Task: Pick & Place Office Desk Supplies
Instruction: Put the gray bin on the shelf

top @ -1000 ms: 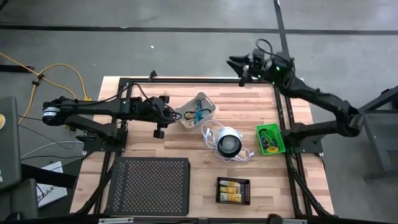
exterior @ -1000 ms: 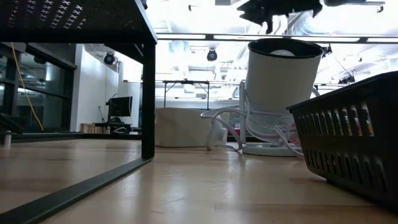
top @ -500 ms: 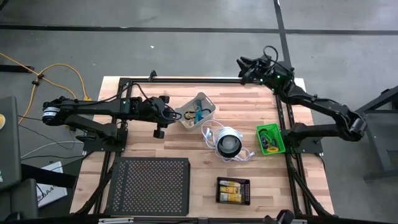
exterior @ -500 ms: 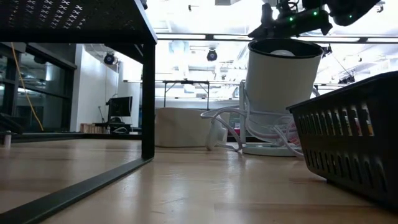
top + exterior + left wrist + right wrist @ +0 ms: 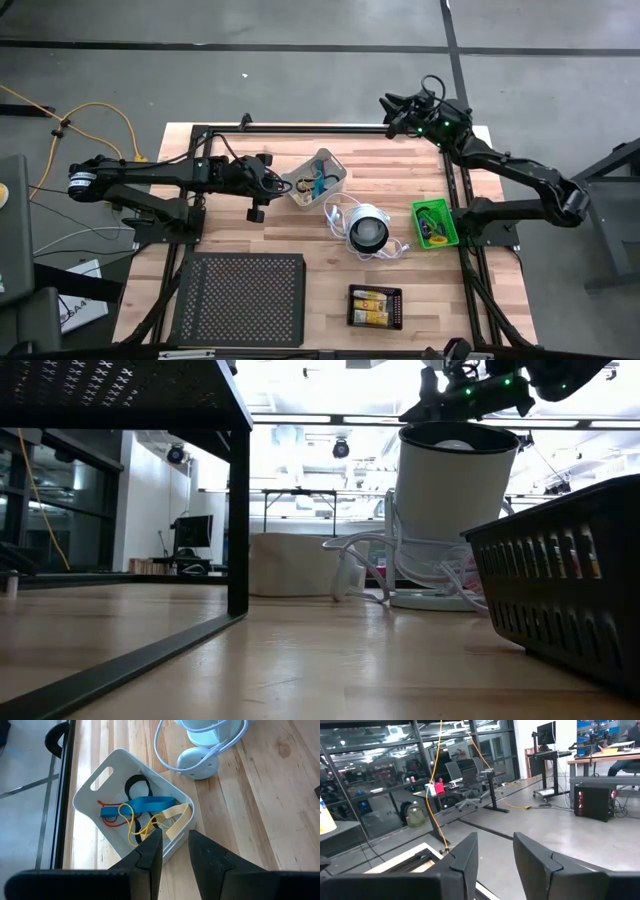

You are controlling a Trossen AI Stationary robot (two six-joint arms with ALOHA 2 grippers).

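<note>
Blue band (image 5: 137, 806), yellow loop (image 5: 140, 825), black loop (image 5: 137, 787) and red cord (image 5: 107, 820) heaped together inside white tray (image 5: 100, 775), at the desk (image 5: 300, 240) middle, toward the far side. Cream strip (image 5: 176, 816) draped up to the tray's near rim, just ahead of the fingertips.

Yellow packs (image 5: 372, 305) lined up in black tray (image 5: 375, 291) at the near edge. More small items in green tray (image 5: 449, 222) on the right, too small to sort. Grouping by tray suggests sorting well along.

Left tool (image 5: 174, 835) held well above the table beside the white tray, fingers narrowly apart, nothing seen clamped between them. Probably placed so for a reach into the heap or just off a drop; cannot tell which.

Round white-and-black object (image 5: 368, 230) with white cord between white and green trays, near the left tool's path: snag risk on the cord.

Right tool (image 5: 495, 842) raised at the desk's far right corner, aimed out into the room, fingers apart and empty. Likely parked clear of the left arm.
</note>
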